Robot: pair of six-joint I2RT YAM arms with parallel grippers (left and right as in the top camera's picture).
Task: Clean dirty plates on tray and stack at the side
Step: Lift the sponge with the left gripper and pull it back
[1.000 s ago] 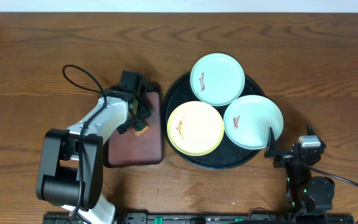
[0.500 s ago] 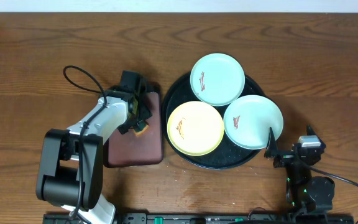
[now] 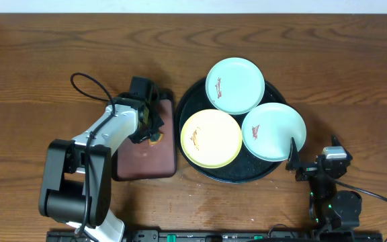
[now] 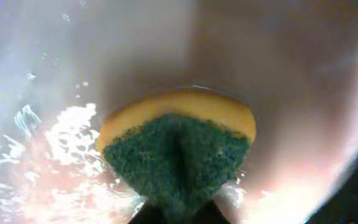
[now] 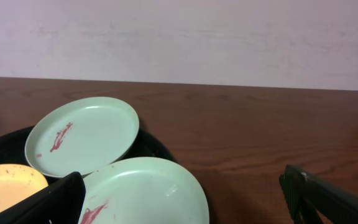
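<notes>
Three smeared plates (image 3: 211, 137) unwiped, right of left claw (image 3: 150, 132) | claw pinching scouring sponge (image 4: 179, 146) over maroon tray (image 3: 143, 161), barely shifted in a second | right claw (image 5: 180, 182) wide, idle | wiping pending

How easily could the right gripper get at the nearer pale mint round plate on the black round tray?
Likely yes: the open right gripper sits beside the pale mint plate on the black tray, with nothing between them.

The brown wooden table (image 3: 281, 47) carries the round black tray (image 3: 237, 171) just beside a maroon tray (image 3: 143, 161).
</notes>
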